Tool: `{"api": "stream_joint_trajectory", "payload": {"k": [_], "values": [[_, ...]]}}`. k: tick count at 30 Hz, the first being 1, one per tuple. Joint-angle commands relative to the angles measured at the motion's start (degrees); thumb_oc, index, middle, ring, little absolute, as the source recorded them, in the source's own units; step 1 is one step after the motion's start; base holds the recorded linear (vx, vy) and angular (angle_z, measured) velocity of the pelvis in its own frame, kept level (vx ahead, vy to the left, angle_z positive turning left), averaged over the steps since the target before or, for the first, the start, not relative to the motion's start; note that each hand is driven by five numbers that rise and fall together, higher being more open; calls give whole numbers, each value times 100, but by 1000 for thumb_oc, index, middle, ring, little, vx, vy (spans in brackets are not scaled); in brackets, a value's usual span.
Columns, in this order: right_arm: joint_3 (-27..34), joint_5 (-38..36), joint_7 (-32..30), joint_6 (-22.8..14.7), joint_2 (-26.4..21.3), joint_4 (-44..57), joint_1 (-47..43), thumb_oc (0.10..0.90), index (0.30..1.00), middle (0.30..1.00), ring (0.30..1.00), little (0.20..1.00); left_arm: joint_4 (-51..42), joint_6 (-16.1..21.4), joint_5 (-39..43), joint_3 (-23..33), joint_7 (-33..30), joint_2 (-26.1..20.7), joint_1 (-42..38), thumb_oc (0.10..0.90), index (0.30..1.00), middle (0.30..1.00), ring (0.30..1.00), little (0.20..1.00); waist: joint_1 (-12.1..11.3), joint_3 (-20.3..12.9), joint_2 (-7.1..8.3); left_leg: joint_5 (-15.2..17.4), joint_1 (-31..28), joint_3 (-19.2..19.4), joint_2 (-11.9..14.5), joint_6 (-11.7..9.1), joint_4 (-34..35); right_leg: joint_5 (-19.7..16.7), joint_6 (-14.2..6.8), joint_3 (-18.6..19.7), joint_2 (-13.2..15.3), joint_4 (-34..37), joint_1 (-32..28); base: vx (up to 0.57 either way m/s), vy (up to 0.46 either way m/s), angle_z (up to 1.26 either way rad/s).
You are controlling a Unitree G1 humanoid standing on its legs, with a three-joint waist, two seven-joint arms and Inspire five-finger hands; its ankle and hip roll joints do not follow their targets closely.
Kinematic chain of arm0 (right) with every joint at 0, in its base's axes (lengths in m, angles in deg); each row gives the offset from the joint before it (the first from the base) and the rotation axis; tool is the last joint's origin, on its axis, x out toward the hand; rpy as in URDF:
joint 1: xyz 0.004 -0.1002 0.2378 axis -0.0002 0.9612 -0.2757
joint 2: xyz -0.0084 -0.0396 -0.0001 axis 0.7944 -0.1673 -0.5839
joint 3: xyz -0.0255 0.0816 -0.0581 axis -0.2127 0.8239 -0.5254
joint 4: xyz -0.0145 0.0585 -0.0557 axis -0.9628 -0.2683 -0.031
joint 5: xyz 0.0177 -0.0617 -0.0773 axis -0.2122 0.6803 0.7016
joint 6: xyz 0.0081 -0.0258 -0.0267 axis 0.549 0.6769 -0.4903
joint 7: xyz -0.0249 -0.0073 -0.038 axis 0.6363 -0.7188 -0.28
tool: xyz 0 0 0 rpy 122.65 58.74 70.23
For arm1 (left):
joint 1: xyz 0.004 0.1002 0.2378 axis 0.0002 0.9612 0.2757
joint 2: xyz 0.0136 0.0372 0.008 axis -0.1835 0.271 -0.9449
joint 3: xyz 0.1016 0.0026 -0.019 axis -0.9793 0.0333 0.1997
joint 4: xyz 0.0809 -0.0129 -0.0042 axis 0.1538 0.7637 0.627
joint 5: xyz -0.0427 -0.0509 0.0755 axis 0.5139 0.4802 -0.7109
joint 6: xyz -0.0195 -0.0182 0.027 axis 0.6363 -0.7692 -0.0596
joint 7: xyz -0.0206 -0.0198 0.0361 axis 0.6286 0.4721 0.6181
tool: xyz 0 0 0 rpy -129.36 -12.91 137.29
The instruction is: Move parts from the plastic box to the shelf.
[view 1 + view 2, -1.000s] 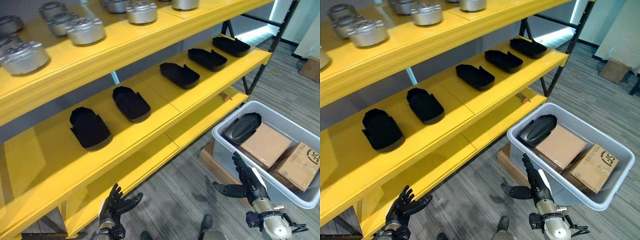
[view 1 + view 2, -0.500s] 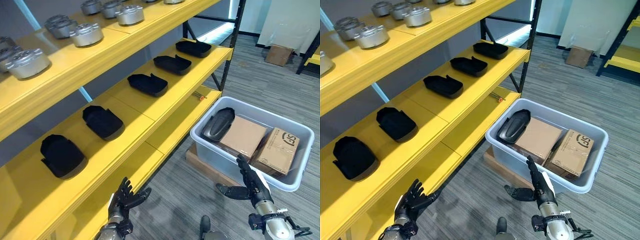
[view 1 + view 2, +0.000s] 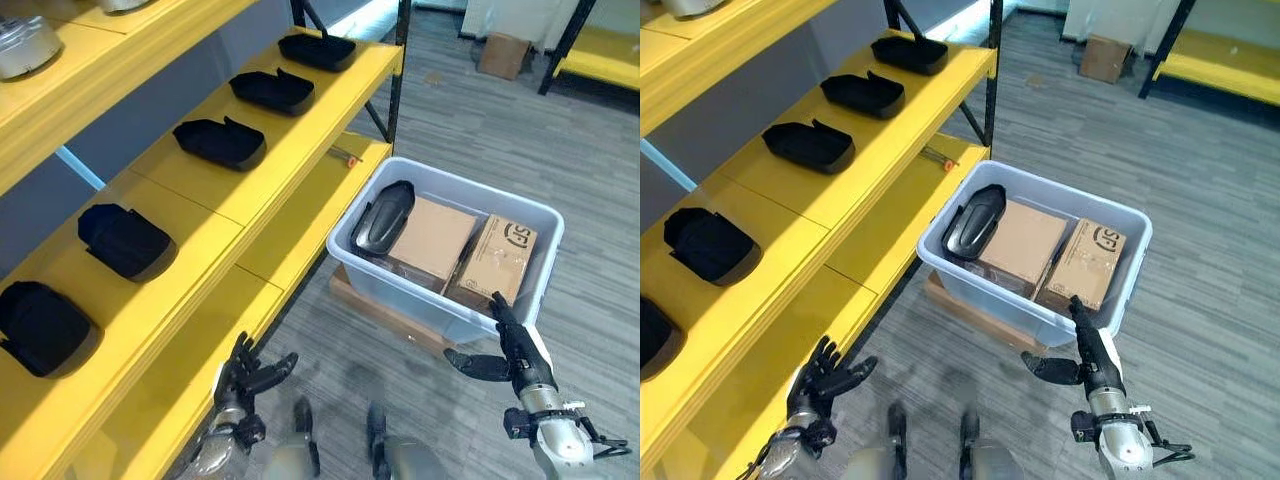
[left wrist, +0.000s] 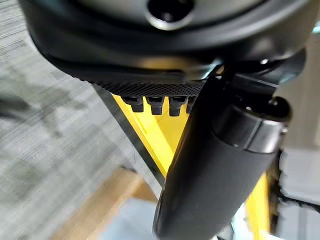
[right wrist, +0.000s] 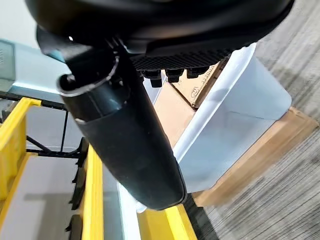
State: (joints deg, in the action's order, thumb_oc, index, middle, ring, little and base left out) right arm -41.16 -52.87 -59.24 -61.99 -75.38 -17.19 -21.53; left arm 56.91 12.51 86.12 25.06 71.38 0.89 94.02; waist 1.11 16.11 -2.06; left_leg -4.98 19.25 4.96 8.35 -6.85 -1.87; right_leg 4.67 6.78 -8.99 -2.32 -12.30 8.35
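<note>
A grey plastic box (image 3: pixel 395 285) stands on the floor to the right of the yellow shelf (image 3: pixel 200 195). Inside it, a black moulded part (image 3: pixel 383 215) leans against its left end, beside two cardboard cartons (image 3: pixel 432 235). Several black parts (image 3: pixel 220 143) lie in a row along the shelf's middle level. My right hand (image 3: pixel 512 352) hangs open just in front of the box's near right corner, touching nothing. My left hand (image 3: pixel 245 370) is open and low by the shelf's bottom level, holding nothing. In the right wrist view the box (image 5: pixel 235 115) shows past my thumb (image 5: pixel 125 135).
The box rests on a flat wooden board (image 3: pixel 375 312). A small orange-tipped tool (image 3: pixel 345 157) lies on the lower shelf level. A black shelf post (image 3: pixel 398 75) rises behind the box. Farther off are a cardboard carton (image 3: pixel 503 55) and another yellow rack (image 3: pixel 600 40).
The camera has swung right and downward, so the box now sits near the middle and the upper shelf has mostly left the picture. Both hands stay low and open, holding nothing.
</note>
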Motion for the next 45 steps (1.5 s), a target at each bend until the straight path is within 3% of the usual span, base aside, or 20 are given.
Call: {"api": "stream_joint_trajectory", "payload": {"k": [1,3,5,8,18,23,25,27,28,29,30,31,32,36,37,38,40,45], "values": [[158,102,-39,-570,-166,608,-114,900,1000,1000,1000,1000,-675,479,-17,374,-61,-262,109,900,1000,1000,1000,1000,-143,-228,154,-1126,-252,18,162,76,455,196,-838,419,166,1008,-1242,196,141,-74],[128,157,-4,-546,-74,556,-54,900,1000,1000,1000,1000,-623,470,51,378,-70,-138,204,900,1000,1000,1000,1000,-167,-371,142,-1194,-536,3,207,2,591,284,-844,592,103,1117,-1433,264,202,-98],[213,88,-10,-491,38,556,0,900,1000,1000,1000,1000,-605,440,104,266,-33,-166,102,900,1000,1000,1000,1000,-77,-508,192,-996,-672,337,244,52,379,311,-921,619,286,1233,-1624,247,233,-65],[203,32,24,-458,98,597,56,900,1000,1000,1000,1000,-637,443,131,219,-21,-214,149,900,1000,1000,1000,1000,-60,-598,235,-907,-773,472,217,107,370,319,-962,637,408,1275,-1688,172,163,-13],[79,62,152,-339,142,703,-50,900,1000,1000,1000,1000,-765,377,93,182,-56,-397,163,900,1000,1000,1000,1000,17,-946,435,-387,-848,798,-137,404,312,173,-1316,667,869,1368,-1599,111,143,-16],[-38,69,194,-337,121,711,-233,900,1000,1000,1000,1000,-778,356,74,193,-65,-465,123,900,1000,1000,1000,1000,-38,-1004,491,-68,-741,764,-303,546,43,108,-1460,676,1040,1310,-1526,67,124,-3],[-100,73,202,-330,146,686,-324,900,1000,1000,1000,1000,-792,346,55,204,-72,-502,81,900,1000,1000,1000,1000,-69,-994,498,104,-720,711,-403,637,-77,136,-1531,681,1117,1096,-1448,39,127,-3],[-138,86,210,-334,167,660,-411,900,1000,1000,1000,1000,-786,329,15,193,-80,-586,4,900,1000,1000,1000,1000,-81,-905,474,266,-726,625,-496,766,-193,-52,-1629,700,1077,314,-1098,-9,182,-1],[-196,109,223,-342,160,671,-491,900,1000,1000,1000,1000,-782,326,-19,165,-95,-677,-45,900,1000,1000,1000,1000,10,-727,383,289,-845,551,-523,846,-109,-437,-1715,778,917,-593,-529,-91,177,0],[-236,89,224,-348,148,668,-545,900,1000,1000,1000,1000,-779,343,-22,155,-110,-721,-61,900,1000,1000,1000,1000,48,-616,306,293,-907,542,-494,863,-67,-435,-1724,748,808,-939,-226,-112,201,-7],[-296,71,210,-352,157,667,-607,900,1000,1000,1000,1000,-785,346,-39,173,-154,-740,-78,900,1000,1000,1000,1000,11,-518,240,342,-983,623,-465,882,-47,-456,-1717,405,914,-1187,6,-49,138,-12],[-305,81,201,-353,168,681,-615,900,1000,1000,1000,1000,-816,333,-21,211,-151,-733,-56,900,1000,1000,1000,1000,-10,-487,202,377,-1066,688,-460,879,9,-491,-1693,39,1161,-1115,48,158,93,-41],[-394,137,193,-325,197,639,-655,900,1000,1000,1000,1000,-809,328,37,254,-83,-651,29,900,1000,1000,1000,1000,-55,-443,108,430,-1436,815,-388,751,200,-415,-1586,-395,1509,-99,-68,266,-3,-56],[-393,219,152,-323,170,698,-690,900,1000,1000,1000,1000,-775,330,36,322,-45,-638,79,900,1000,1000,1000,1000,-121,-404,197,656,-1730,974,-256,552,211,-1296,-1892,-729,2175,1097,-10,158,-104,-32],[-394,221,152,-321,169,707,-684,900,1000,1000,1000,1000,-776,332,36,323,-43,-636,82,900,1000,1000,1000,1000,-117,-379,215,593,-1708,1027,-270,582,200,-1380,-1858,-761,2190,1143,-11,80,-151,-25],[-366,269,193,-306,170,744,-604,900,1000,1000,1000,1000,-755,320,-4,343,-9,-623,136,900,1000,1000,1000,1000,-91,-419,306,641,-1841,1076,-262,504,247,-1666,-1981,-785,2300,1431,-7,102,-172,-29],[-340,290,240,-291,179,772,-510,900,1000,1000,1000,1000,-691,326,-40,326,25,-579,140,900,1000,1000,1000,1000,-76,-526,455,709,-1940,1061,-281,439,236,-1735,-2055,-755,2243,1583,-207,198,-220,-4],[-265,207,299,-274,109,881,-311,900,1000,1000,1000,1000,-711,305,23,313,38,-452,227,900,1000,1000,1000,1000,-12,-695,428,647,-2056,953,21,255,266,-1494,-1961,-928,2029,1498,-392,134,-199,34]]}}
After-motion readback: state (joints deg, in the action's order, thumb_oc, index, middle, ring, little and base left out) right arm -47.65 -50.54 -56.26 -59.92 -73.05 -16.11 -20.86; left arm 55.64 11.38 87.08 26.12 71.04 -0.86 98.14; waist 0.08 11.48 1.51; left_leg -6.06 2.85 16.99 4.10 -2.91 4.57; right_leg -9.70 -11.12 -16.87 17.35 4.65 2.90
